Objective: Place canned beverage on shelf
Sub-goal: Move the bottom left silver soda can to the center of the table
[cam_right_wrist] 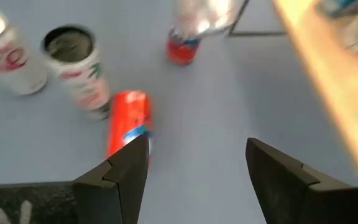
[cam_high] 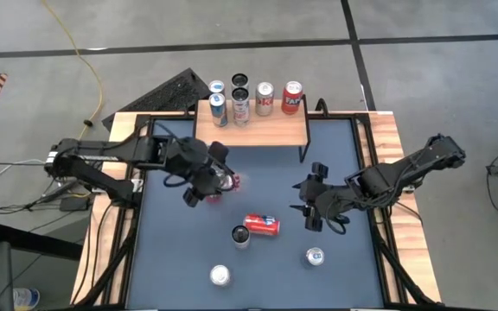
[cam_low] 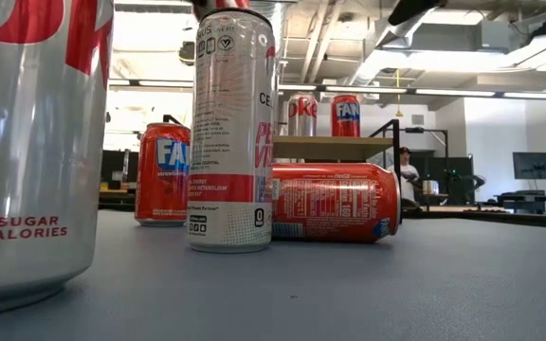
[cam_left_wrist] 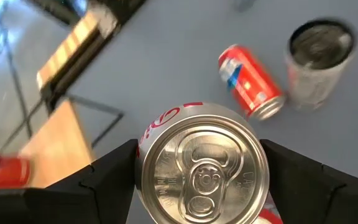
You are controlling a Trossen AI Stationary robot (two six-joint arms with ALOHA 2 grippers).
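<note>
- The can [cam_left_wrist: 202, 167] in the left gripper [cam_left_wrist: 202, 180] shows its lid and part of its side; its base is cut off.
- Beside it, the tall can [cam_left_wrist: 316, 61] is blurred.
- Labels on the shelf [cam_high: 251, 129] are too small to read from above.

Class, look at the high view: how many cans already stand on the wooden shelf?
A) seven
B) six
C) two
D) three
B: six cans stand on the shelf: a back pair and a front row of four, ending at a red-and-white can and a red can.
</note>
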